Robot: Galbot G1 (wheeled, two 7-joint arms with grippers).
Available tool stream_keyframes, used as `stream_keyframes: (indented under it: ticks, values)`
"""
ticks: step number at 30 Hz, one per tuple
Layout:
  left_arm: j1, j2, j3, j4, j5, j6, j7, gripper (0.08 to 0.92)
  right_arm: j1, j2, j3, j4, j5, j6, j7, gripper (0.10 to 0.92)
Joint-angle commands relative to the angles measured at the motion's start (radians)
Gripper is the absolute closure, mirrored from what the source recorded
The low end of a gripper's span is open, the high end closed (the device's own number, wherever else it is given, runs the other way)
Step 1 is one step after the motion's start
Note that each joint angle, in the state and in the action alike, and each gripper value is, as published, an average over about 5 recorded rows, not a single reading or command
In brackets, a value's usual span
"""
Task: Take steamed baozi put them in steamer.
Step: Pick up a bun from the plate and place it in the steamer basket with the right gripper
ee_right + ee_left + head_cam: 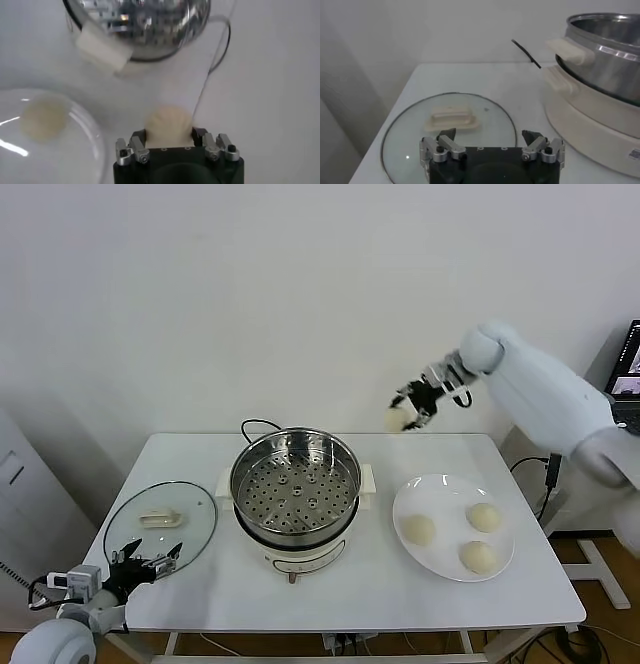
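The right gripper (413,413) is hanging high above the counter's far edge, its jaws clamped on 1 baozi (395,419). 3 more are sitting on the plate (437,562) at the counter's right end. The steamer (296,480), mid-counter, is holding none. Ideally it should be lowered centrally onto the perforated tray before release. The head and left wrist views are showing the left gripper (490,147) over the glass lid (410,137), jaws apart.
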Motion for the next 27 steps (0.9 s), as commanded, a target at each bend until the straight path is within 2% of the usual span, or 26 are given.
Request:
stream_keyframes:
  ticks: [1,8,23,27]
  values:
    - [-0.013,0.003,0.009,0.002,0.000,0.004,-0.001,0.177,0.102,0.159,-0.039,-0.048,0.026,0.245,-0.052,0.450]
    - [-0.011,0.008,0.008,0.008,0.000,0.001,0.000,0.177,0.058,0.211,-0.020,0.014,-0.085,0.352,-0.052,0.448]
    - [-0.009,0.006,0.004,0.007,-0.001,-0.003,0.000,0.177,-0.092,0.251,0.005,0.126,-0.333,0.355,-0.069,0.448]
    - [-0.008,0.005,0.005,0.007,0.000,-0.003,0.000,0.177,-0.151,0.282,0.069,0.112,-0.461,0.355,-0.058,0.448]
